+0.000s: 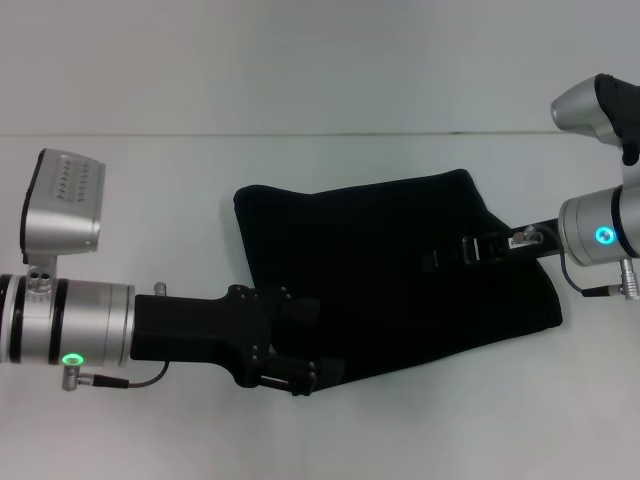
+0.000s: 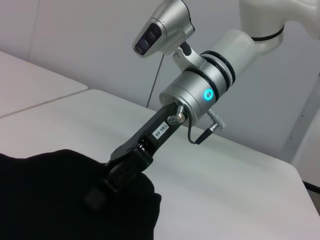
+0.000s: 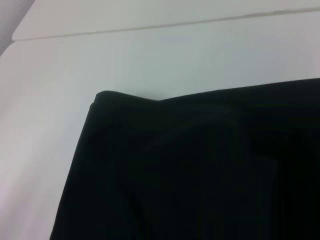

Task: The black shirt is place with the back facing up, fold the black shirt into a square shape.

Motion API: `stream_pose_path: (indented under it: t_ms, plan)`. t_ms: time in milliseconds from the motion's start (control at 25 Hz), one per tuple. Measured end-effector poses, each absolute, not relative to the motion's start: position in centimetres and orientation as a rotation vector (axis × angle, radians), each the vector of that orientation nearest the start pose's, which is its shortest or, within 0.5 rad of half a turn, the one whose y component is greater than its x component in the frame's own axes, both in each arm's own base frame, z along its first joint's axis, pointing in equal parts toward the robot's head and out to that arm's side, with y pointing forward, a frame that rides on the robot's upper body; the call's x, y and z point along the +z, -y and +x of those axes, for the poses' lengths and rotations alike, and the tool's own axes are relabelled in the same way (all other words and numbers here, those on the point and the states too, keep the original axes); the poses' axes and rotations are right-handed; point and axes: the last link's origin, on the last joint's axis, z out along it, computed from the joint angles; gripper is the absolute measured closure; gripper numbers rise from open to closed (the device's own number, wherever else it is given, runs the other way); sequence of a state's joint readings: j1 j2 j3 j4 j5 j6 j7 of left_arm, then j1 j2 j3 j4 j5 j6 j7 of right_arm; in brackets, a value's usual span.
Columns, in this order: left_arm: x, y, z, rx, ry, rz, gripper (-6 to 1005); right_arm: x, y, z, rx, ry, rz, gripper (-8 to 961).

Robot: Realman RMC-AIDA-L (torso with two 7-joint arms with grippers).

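Left gripper (image 1: 300,345) at the near left edge of the black shirt (image 1: 400,270), arm reaching in from the left over the white table (image 1: 150,200). Fingers (image 1: 295,312) dark against dark cloth, spread wide. Fabric directly ahead of this claw, extending away to the right and toward the far side.

Black shirt folded into a rough slanted quadrilateral mid-table, plain black side up, no lettering visible. Far left corner neat, seen in right wrist view (image 3: 102,97), with bare table beyond it.

Right gripper (image 1: 470,250) low over the shirt's right portion, arm entering from the right. Left wrist view: claw tip (image 2: 107,185) down against the cloth, bunched fabric around it. Pinching or merely pressing: cannot tell. Bulk of the shirt to the left of this claw, a smaller part on its near side.
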State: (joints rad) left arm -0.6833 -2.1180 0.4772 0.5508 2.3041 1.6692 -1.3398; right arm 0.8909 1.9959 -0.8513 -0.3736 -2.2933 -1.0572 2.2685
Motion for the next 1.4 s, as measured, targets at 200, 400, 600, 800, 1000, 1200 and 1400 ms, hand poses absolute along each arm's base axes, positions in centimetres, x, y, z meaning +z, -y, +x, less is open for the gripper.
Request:
stream_pose_path:
  t_ms: [200,400,600,800,1000,1200,1400]
  plan:
    - [-3.1,-32.6,-23.6,-0.693,0.61,-2.945,88,-3.1,-42.4,23.8,0.2,-1.473,-2.363,465]
    - [-3.2,-32.6,-23.5,-0.705,0.636,-2.937,91,-2.6,-42.7,23.5,0.227,-1.417,-2.387,664]
    - [-3.2,-32.7,-23.5,-0.713,0.67,-2.925,94,-1.5,-43.2,22.7,0.285,-1.356,-2.409,879]
    - [-3.1,-32.7,-23.6,-0.723,0.688,-2.915,97,0.2,-43.2,22.1,0.344,-1.3,-2.428,880]
    - [-3.1,-32.7,-23.5,-0.744,0.713,-2.905,100,1.5,-43.0,22.2,0.364,-1.273,-2.431,880]
    - [-3.0,-32.7,-23.2,-0.782,0.718,-2.892,103,2.4,-42.8,23.1,0.348,-1.283,-2.42,880]
    - [-3.1,-32.8,-23.1,-0.799,0.752,-2.88,106,3.3,-42.7,24.3,0.323,-1.288,-2.394,879]
